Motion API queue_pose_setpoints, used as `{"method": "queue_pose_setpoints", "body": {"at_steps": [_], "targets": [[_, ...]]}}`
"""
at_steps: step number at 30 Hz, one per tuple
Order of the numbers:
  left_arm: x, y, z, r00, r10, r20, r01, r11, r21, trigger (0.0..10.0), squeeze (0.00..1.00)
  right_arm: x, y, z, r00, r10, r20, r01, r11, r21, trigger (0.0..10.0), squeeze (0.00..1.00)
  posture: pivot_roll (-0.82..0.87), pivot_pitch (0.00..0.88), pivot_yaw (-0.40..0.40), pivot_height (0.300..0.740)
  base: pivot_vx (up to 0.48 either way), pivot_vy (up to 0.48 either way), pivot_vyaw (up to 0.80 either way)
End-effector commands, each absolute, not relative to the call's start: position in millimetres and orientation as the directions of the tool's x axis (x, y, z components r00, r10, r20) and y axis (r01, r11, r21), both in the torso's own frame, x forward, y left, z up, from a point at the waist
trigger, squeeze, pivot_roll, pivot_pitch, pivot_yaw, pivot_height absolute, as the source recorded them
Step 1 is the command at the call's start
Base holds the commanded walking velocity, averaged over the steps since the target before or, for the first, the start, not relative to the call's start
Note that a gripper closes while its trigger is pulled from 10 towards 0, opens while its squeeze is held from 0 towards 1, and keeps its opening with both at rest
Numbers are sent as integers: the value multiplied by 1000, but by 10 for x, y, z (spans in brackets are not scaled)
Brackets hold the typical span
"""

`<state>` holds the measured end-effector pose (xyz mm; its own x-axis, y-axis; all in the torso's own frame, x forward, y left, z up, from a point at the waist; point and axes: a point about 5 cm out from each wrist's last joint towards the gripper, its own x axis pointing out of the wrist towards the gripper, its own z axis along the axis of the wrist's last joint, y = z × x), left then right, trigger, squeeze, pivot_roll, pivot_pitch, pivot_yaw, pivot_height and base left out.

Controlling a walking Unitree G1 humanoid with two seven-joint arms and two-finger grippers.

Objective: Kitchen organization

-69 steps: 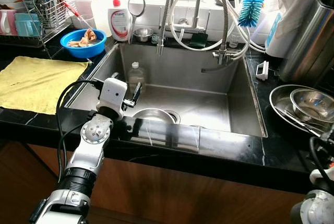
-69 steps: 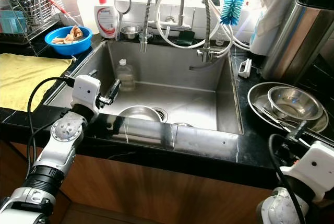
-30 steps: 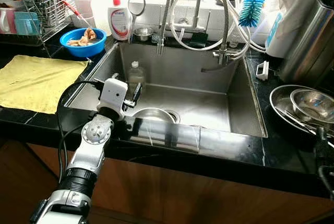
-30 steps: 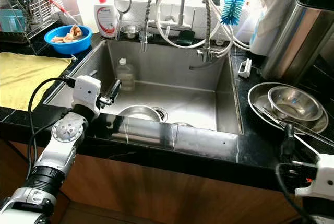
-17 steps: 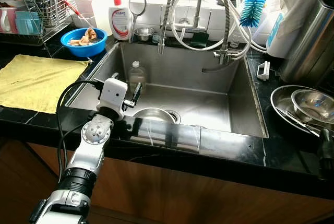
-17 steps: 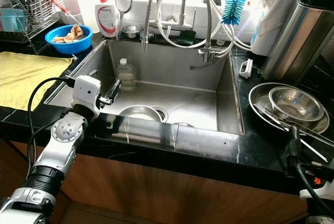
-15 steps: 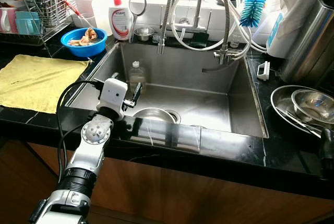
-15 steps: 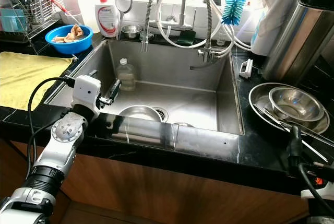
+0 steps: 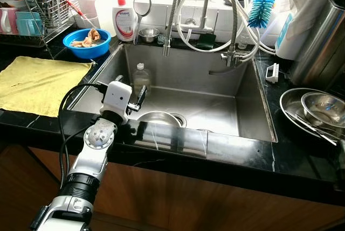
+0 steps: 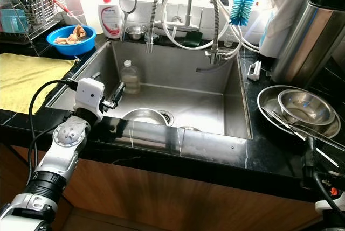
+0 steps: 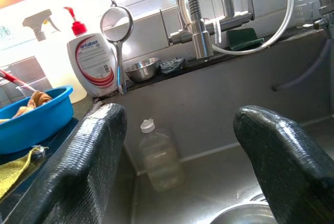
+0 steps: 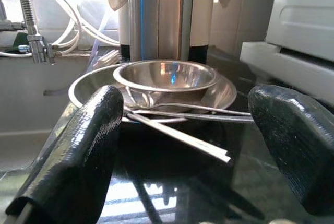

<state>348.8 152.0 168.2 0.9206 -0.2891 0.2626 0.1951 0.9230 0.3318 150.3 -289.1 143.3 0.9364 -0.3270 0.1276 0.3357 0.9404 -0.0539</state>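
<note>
The steel bowl point(image 12: 166, 76) sat nested in a plate point(image 12: 219, 94) on the counter right of the sink point(image 9: 253, 102), utensils point(image 12: 177, 132) across it. We held our right gripper point(image 12: 182, 145) spread before it, apparently approaching; closing in seemed next. Our left gripper point(image 11: 177, 145), also spread, hovered over the sink.

Left end effector point(image 9: 139, 96) raised forward, fingers spread; right end effector point(image 12: 182, 145) apparently low, also spread.

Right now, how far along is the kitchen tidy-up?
Early. Nothing looks put away yet: a steel bowl and a plastic bottle sit in the sink, and the nested bowls with utensils wait on the right counter. In hand: nothing. The left pincer is open over the sink; the right pincer is open, facing the bowl stack. Everything remains.
</note>
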Motion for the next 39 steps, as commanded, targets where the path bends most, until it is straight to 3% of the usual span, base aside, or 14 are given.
{"method": "queue_pose_setpoints", "body": {"at_steps": [1, 7, 8, 9, 11, 39], "targets": [[3501, 1530, 1676, 923, -290, 254, 192, 918, 348, 10000, 0, 1527, -2865, 1389, 944, -314, 102, 319, 947, -40, 10000, 0, 31, 0, -11, 740, 0, 0, 0], [3501, 1530, 1676, 922, -290, 255, 192, 918, 348, 10000, 0, 1556, -2813, 1335, 950, -302, 83, 305, 952, -24, 10000, 0, 33, 0, -9, 740, 0, 0, 0], [3501, 1530, 1677, 922, -290, 255, 192, 917, 349, 10000, 0, 1561, -2811, 1327, 951, -300, 78, 303, 953, -21, 4863, 0, 34, 0, -10, 740, 0, 0, 0], [3502, 1532, 1678, 923, -290, 255, 192, 917, 350, 10000, 0, 1564, -2807, 1325, 951, -298, 76, 300, 954, -17, 392, 0, 33, 0, -10, 740, 0, 0, 0], [3502, 1533, 1679, 923, -290, 255, 191, 917, 350, 10000, 0, 1566, -2804, 1324, 952, -296, 74, 298, 955, -15, 0, 0, 33, 0, -10, 740, 0, 0, 0], [3515, 1518, 1714, 916, -300, 266, 187, 907, 378, 10000, 0, 1688, -2751, 1374, 962, -255, 94, 256, 967, 1, 0, 0, 38, 0, -9, 740, 0, 0, 0]]}}
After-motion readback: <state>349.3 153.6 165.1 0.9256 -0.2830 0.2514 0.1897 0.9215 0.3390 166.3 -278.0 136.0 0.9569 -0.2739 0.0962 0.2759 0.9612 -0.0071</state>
